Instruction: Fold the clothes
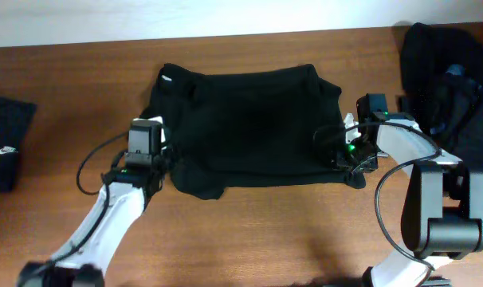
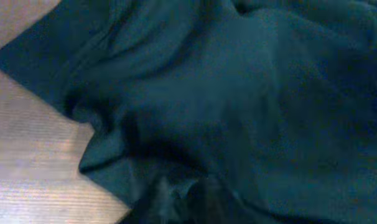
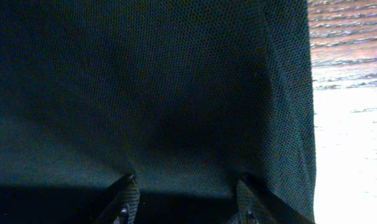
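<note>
One of the clothes, a black T-shirt, lies spread in the middle of the wooden table, its lower left corner rumpled. My left gripper is at the shirt's left edge. In the left wrist view, bunched dark fabric fills the frame and the fingers are only dim shapes at the bottom, so their stand is unclear. My right gripper is at the shirt's right edge. Its two fingertips stand well apart against the flat cloth, gripping nothing.
A heap of black clothes lies at the back right corner. A folded black garment with a small white logo sits at the left edge. Bare wood runs along the front of the table.
</note>
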Robot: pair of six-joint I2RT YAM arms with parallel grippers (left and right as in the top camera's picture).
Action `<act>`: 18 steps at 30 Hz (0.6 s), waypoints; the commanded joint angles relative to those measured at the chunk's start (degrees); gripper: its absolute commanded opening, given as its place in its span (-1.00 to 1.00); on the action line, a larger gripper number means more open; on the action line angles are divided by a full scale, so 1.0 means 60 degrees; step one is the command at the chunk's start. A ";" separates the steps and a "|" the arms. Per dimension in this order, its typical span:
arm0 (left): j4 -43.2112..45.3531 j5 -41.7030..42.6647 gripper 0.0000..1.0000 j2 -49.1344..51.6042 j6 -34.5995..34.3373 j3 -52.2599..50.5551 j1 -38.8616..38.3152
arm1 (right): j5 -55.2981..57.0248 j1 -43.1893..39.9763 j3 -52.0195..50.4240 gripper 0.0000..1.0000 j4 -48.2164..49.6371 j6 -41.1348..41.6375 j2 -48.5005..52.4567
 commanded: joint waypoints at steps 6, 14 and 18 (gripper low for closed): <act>-0.0922 0.0222 0.32 -0.0036 -0.0022 0.0306 0.0015 | -0.0127 -0.0066 -0.0080 0.13 0.0040 -0.0022 0.0080; -0.3155 0.0350 0.42 -0.1912 0.1319 0.0459 -0.0073 | -0.0127 -0.0069 -0.0080 0.13 0.0120 -0.0018 0.0080; -0.3275 0.0404 0.43 -0.1818 0.2932 0.0393 -0.0251 | -0.0127 -0.0066 -0.0080 0.13 0.0120 -0.0018 0.0080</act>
